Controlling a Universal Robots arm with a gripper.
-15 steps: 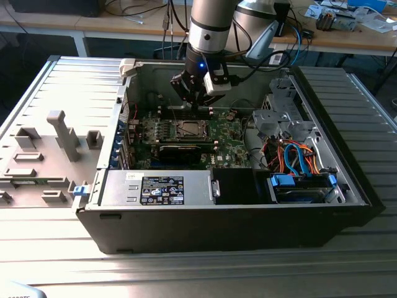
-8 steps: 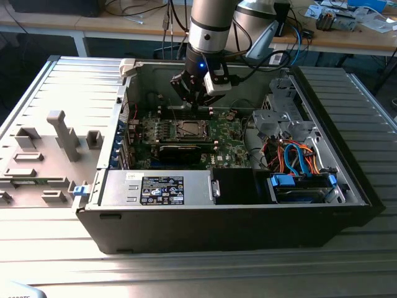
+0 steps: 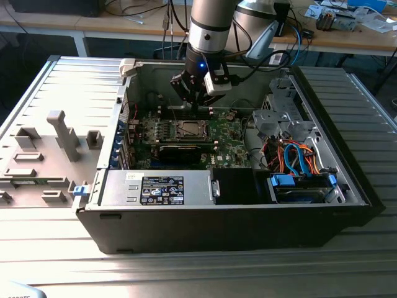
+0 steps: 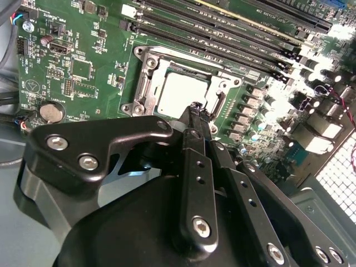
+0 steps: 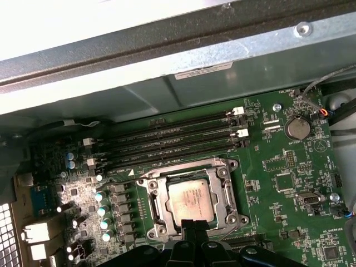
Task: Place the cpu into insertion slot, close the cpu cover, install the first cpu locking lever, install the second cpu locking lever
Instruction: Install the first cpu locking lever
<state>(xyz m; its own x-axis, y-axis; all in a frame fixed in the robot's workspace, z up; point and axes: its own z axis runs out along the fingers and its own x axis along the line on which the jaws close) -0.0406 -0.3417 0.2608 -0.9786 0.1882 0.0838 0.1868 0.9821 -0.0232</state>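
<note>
Pincer (image 3: pixel 194 104) hung low over the cpu (image 3: pixel 188 129) in the exterior view. In the second wrist view its tips were together at the edge of the cpu cover (image 4: pixel 146 75). In the first wrist view that cover lay flat round the cpu (image 5: pixel 191 201), likely to pin it down.

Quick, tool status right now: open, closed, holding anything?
Tool: closed, fingertips together at the edge of the thin silvery square metal cpu cover; nothing visibly held between them.
</note>
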